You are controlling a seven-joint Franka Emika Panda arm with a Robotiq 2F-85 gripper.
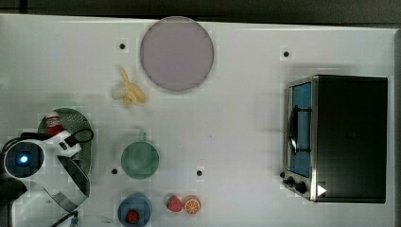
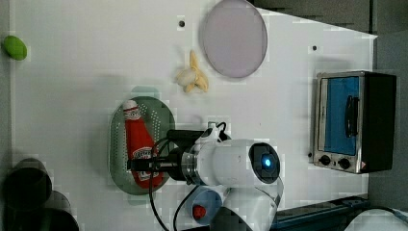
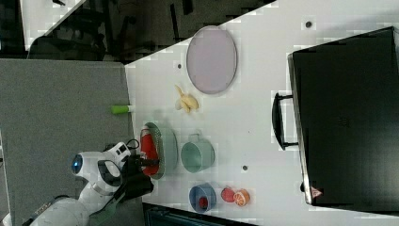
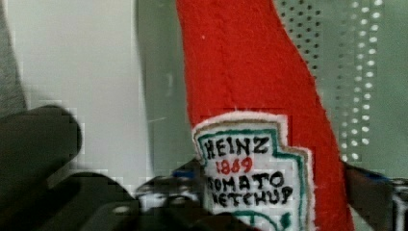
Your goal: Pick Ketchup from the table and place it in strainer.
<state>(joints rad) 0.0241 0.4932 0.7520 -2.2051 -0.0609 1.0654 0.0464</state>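
Round grey plate (image 1: 177,53) at the table's far edge; peeled banana (image 1: 128,91) just beside it. Green cup (image 1: 139,160), blue bowl (image 1: 135,209), strawberry (image 1: 174,203), orange slice (image 1: 192,205). Toaster oven (image 1: 336,138) at the top view's right.

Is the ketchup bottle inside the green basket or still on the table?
Inside. The ketchup lies flat within the strainer rim, holes showing beside it.
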